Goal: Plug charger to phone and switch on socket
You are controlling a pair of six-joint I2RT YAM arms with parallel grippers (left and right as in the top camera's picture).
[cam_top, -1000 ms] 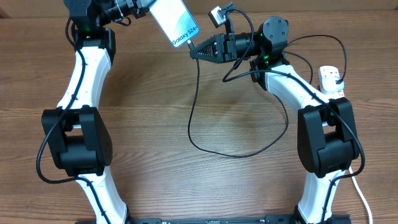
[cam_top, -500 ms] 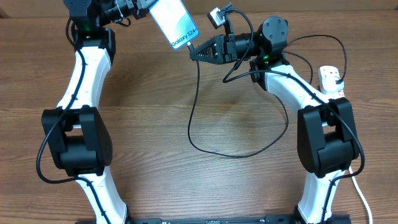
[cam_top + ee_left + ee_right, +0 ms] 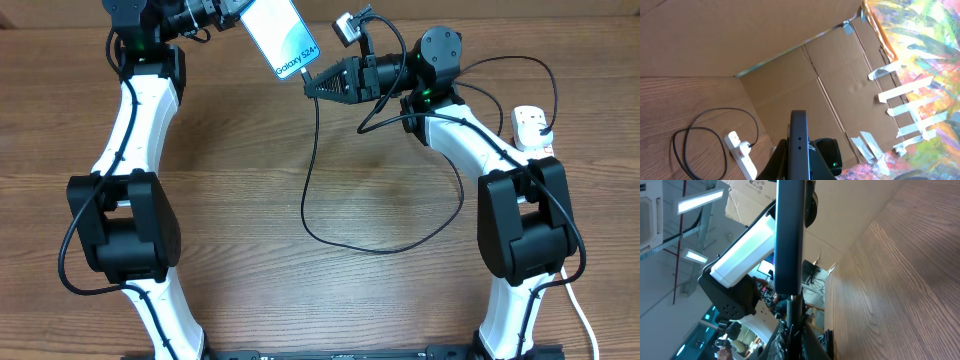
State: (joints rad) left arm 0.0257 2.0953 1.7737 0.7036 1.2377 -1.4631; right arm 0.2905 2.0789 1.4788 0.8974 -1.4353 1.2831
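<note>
phone hovering over far side of table, long axis running diagonal, screen facing up, Galaxy-text end pointing down-right at right gripper. left gripper clamping tight on phone's upper-left end. right gripper pinching connector end of charger, fingers closed, tip sitting right at phone's bottom edge, can't tell if it's seated. cable drooping in big loop on table, heading over to socket at right edge. both arms reaching forward, wrists turning inward, facing each other

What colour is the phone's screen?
The phone screen is light blue-white, clearest in the overhead view.
</note>
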